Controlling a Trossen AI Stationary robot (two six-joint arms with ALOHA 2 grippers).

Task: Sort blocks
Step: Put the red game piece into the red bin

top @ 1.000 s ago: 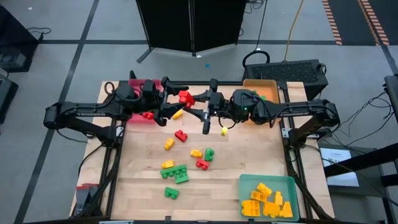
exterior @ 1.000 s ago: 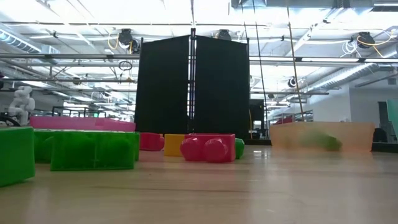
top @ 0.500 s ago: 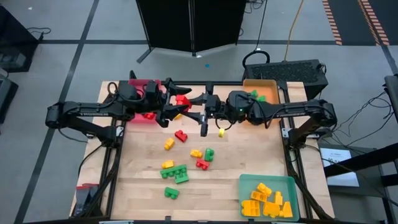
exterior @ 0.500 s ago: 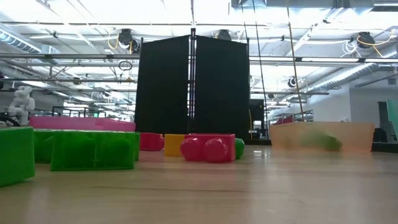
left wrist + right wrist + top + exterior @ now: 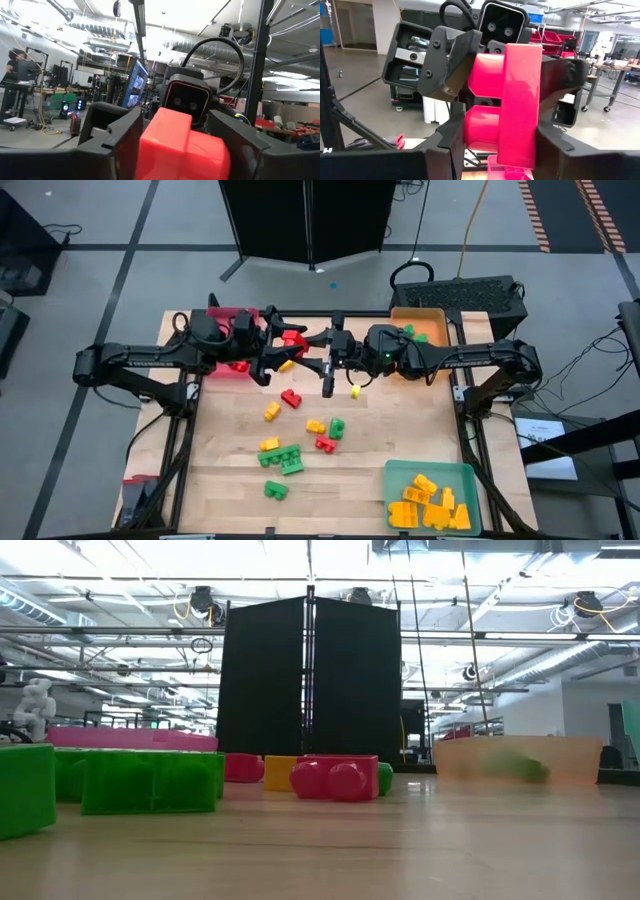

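Both arms have drawn together near the table's (image 5: 430,430) far edge, so the left gripper (image 5: 285,343) should clamp its half-closed jaws fully on the red block (image 5: 292,339) before the right gripper (image 5: 318,348), still clamped on it, lets go.

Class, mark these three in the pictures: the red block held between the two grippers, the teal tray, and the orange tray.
red block (image 5: 293,338), high view, on its top face.
teal tray (image 5: 398,473), high view, on its bare floor near one corner.
orange tray (image 5: 430,313), high view, on its far rim.
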